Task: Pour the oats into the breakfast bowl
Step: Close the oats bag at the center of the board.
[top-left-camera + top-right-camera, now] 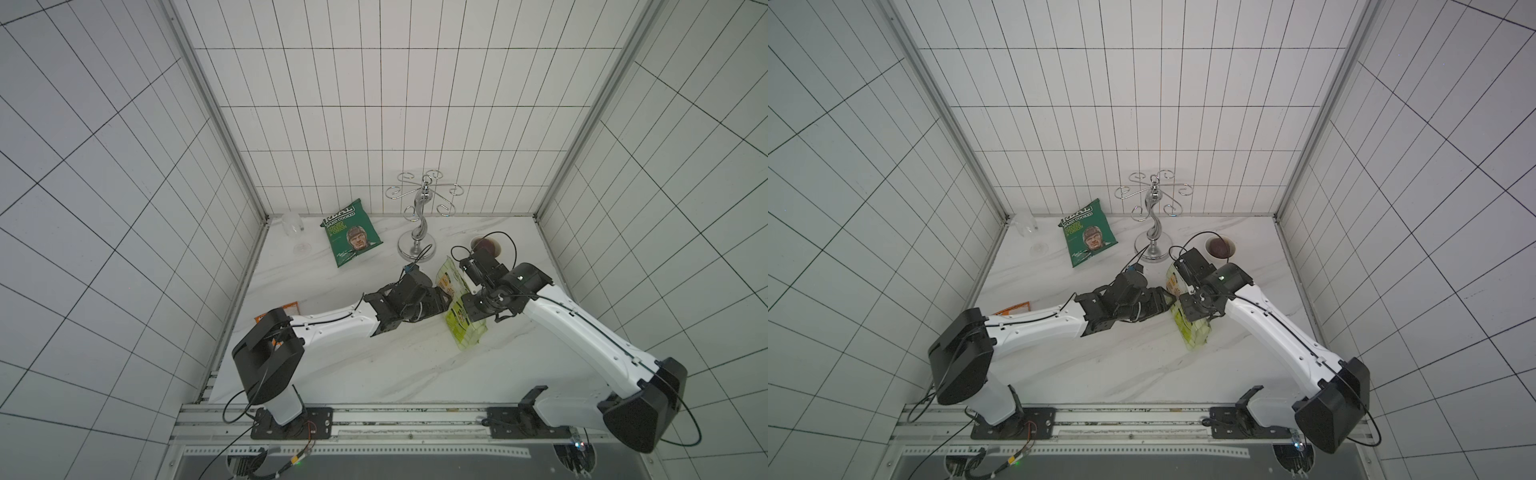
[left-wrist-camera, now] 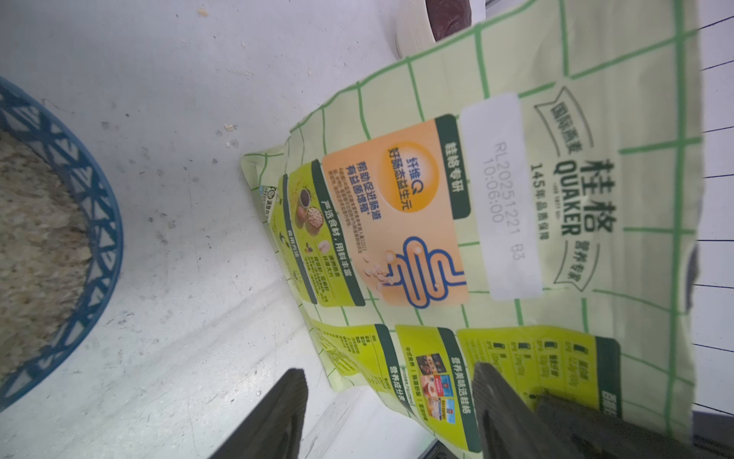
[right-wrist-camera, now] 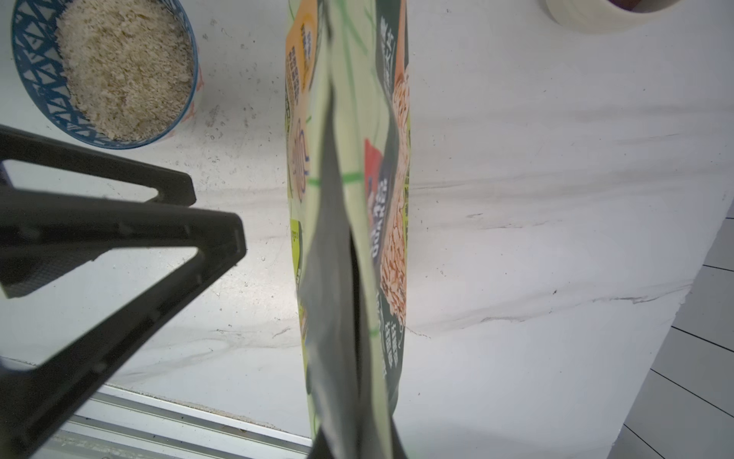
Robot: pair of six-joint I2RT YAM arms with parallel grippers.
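Oats point(image 3: 123, 67) fill the bowl point(image 3: 37, 79), which sits on the desk point(image 1: 374, 374) near the pouch point(image 2: 496, 238), on the left gripper's point(image 2: 391, 389) side. The pouch, printed "QUAKER" and stamped "RL20251221 B3 10:06:00", stands toward the desk's right edge, base down, mouth up, long axis near vertical; the right gripper point(image 3: 357, 449) pinches its top edge; the left gripper is spread just beside its printed face; the crisp bag point(image 1: 351, 237) by the far edge reads "REAL HAND COOKED".
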